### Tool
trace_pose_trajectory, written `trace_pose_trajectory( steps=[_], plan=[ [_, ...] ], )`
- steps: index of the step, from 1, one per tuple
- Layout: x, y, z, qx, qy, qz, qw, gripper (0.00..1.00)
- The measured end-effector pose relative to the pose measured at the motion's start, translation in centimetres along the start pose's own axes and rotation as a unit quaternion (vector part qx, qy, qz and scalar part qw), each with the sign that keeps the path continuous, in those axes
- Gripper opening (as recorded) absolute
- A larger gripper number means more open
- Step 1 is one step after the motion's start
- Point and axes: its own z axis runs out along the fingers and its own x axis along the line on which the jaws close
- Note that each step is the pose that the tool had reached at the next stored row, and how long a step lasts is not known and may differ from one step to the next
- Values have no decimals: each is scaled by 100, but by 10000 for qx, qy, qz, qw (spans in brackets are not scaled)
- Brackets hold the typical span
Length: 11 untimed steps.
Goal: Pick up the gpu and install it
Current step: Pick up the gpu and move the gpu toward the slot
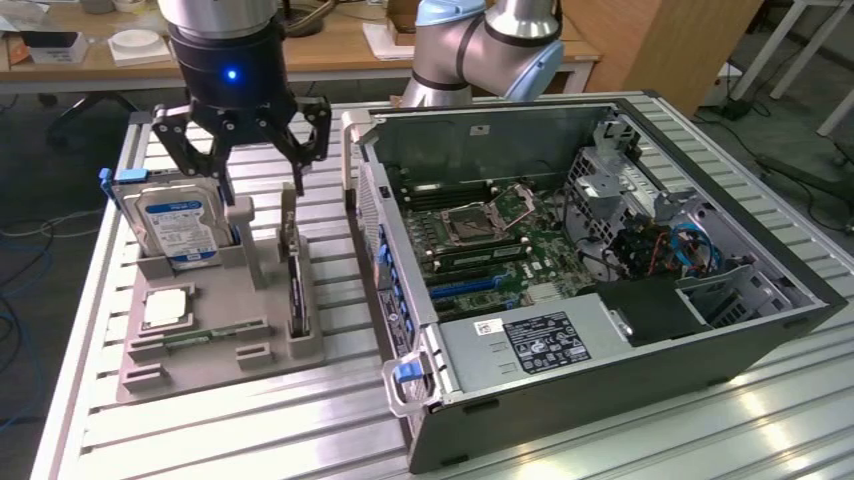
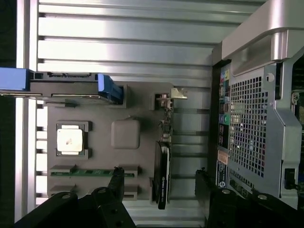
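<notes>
Slatted metal counter (image 1: 200, 440): hand (image 1: 260, 180) hangs spread wide over the upright gpu (image 1: 296, 275). It looks light, stiff, fragile; best pinched across its flat faces.

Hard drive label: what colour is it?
Blue and white, on the hard drive standing in the holder; the exterior view shows it best.

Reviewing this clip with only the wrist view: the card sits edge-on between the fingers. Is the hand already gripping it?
Observer: No. The hand hangs open over the card, which stands upright in the tray.
Reviewer: Is the computer case open?
Observer: Yes, its side is off and the motherboard lies exposed.
Reviewer: What carries those blue tabs?
Observer: A hard drive standing upright, its blue-and-white label facing outward.
</notes>
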Motion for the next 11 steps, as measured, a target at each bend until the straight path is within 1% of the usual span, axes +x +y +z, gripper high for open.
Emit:
trace_pose_trajectory(
  steps=[11],
  plan=[
    [4,-25,193,0,0,0,10000,71]
  ],
)
